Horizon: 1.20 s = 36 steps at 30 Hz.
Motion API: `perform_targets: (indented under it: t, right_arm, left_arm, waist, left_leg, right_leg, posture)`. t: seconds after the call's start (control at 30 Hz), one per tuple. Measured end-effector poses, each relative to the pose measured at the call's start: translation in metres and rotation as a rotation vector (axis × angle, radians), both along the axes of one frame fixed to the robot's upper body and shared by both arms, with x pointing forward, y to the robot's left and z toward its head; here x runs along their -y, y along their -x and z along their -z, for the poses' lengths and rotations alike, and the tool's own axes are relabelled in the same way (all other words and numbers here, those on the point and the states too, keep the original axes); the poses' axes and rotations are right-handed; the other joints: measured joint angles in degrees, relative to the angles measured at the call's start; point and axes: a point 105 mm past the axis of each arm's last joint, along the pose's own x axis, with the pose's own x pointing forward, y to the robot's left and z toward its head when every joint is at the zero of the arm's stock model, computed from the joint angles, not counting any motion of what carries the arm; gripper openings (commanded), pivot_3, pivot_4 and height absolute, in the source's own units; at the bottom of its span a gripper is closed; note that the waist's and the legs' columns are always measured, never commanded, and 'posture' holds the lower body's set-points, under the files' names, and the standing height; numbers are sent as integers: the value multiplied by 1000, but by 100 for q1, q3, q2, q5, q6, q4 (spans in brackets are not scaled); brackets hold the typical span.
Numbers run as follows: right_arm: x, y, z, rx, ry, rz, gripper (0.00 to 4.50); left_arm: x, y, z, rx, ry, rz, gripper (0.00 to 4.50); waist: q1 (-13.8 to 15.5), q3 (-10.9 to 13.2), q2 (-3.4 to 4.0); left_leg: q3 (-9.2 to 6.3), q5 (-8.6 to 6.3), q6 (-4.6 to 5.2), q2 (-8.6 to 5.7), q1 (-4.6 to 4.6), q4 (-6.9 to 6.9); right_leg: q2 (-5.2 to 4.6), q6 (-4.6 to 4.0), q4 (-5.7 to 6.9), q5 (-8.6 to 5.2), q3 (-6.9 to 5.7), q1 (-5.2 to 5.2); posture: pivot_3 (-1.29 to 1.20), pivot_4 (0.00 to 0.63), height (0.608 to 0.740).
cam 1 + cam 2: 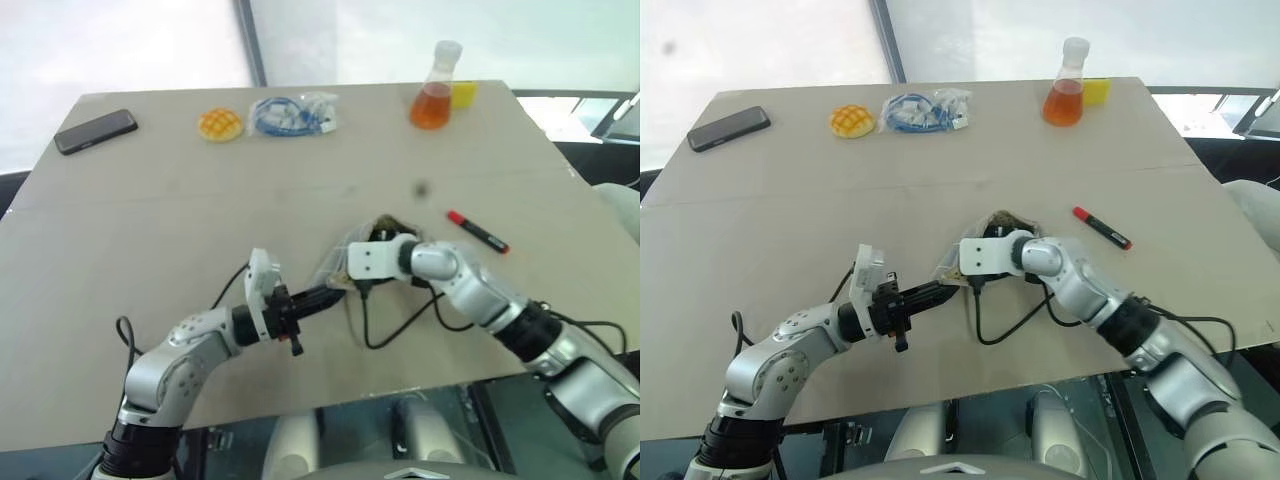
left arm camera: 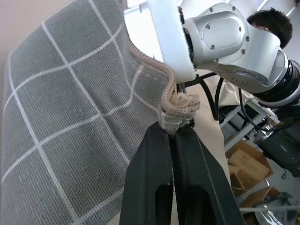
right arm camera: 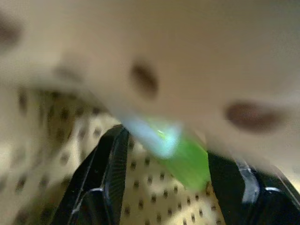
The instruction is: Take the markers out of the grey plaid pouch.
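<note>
The grey plaid pouch (image 1: 336,260) lies mid-table, its mouth lifted and held wide. My left gripper (image 2: 174,131) is shut on the corded edge of the pouch (image 2: 70,117) and holds it up. My right gripper (image 3: 168,145) reaches into the pouch's mouth. Its two black fingers stand apart inside the dotted lining, with the bright green marker (image 3: 185,161) between them and a gap on one side. From the head camera those fingers are hidden in the pouch behind the white wrist block (image 1: 375,258). The black marker (image 1: 477,231) with red ends lies on the table to the pouch's right.
Along the far edge of the table (image 1: 150,300) lie a black phone (image 1: 96,131), a yellow bun (image 1: 221,124), a clear bag of blue cables (image 1: 292,113) and a flask of orange liquid (image 1: 435,95) beside a yellow block (image 1: 463,94). A person's head (image 2: 265,21) shows behind my right arm.
</note>
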Motion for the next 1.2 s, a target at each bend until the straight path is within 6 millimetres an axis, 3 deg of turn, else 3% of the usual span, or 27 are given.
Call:
perform_targets:
  t: [0.1,0.17,0.33,0.5,0.57,0.77,0.9,1.0,1.1,1.2]
  right_arm:
    - [2,-2,-1,3,-16,11,932]
    - [11,-2,-11,18,-26,25,932]
    - [35,18,-32,-148,-172,89,932]
    - [69,52,-100,-261,-452,65,932]
    - [81,60,-113,-343,-560,71,932]
    - [107,66,-127,-483,-778,135,932]
    - [138,63,-113,-420,-685,309,932]
    - [121,62,-95,-420,-572,287,1690]
    - [93,61,-74,-436,-495,220,2936]
    - [72,48,-66,-403,-489,217,2936]
  left_arm:
    - [-1,-3,0,0,-2,-24,0]
    - [-2,-6,-6,22,3,-33,0]
    - [-4,-13,-10,77,-19,-56,0]
    - [-32,-52,0,190,-174,-253,0]
    - [-39,-64,3,235,-230,-303,0]
    - [-49,-81,-1,325,-283,-387,0]
    - [-62,-81,-5,322,-258,-423,0]
    - [-54,-68,-3,252,-177,-345,0]
    - [-34,-52,-7,174,-87,-229,0]
    - [-17,-33,-17,99,-15,-104,0]
  waist:
    - [5,0,4]
    - [45,-2,2]
    - [66,5,12]
    - [151,4,10]
    - [155,4,10]
    - [176,5,12]
    - [189,5,11]
    - [108,5,12]
    - [48,6,12]
    - [31,8,12]
  left_leg:
    - [-4,0,-1,0,6,2]
    - [-10,1,-3,0,-1,7]
    - [-3,0,-3,-2,-32,6]
    - [-10,0,-3,-1,-25,-11]
    - [-8,-1,-4,0,-24,-10]
    - [-3,-1,-4,-1,-29,-5]
    - [-1,-1,-4,-3,-33,-14]
    - [6,-1,-3,-1,-29,-20]
    - [2,-1,-3,-1,-29,-18]
    - [2,0,-3,-2,-30,-8]
  right_leg:
    - [1,-6,0,4,0,7]
    - [-1,-7,1,4,-8,7]
    - [-4,-9,-10,6,-3,-8]
    - [2,-9,-11,5,-9,-9]
    - [0,-10,-15,5,-8,-9]
    - [-6,-11,-16,6,-6,-9]
    - [-8,-10,-25,5,-6,-11]
    - [-4,-9,-22,5,3,-17]
    - [-3,-8,-19,4,3,-17]
    - [-3,-7,-14,5,6,-17]
  posture:
    - [0,150,740]
    - [0,150,740]
    - [0,150,740]
    - [0,150,740]
    - [0,150,740]
    - [0,150,740]
    - [0,150,740]
    - [0,150,740]
    - [0,150,740]
    - [0,150,740]
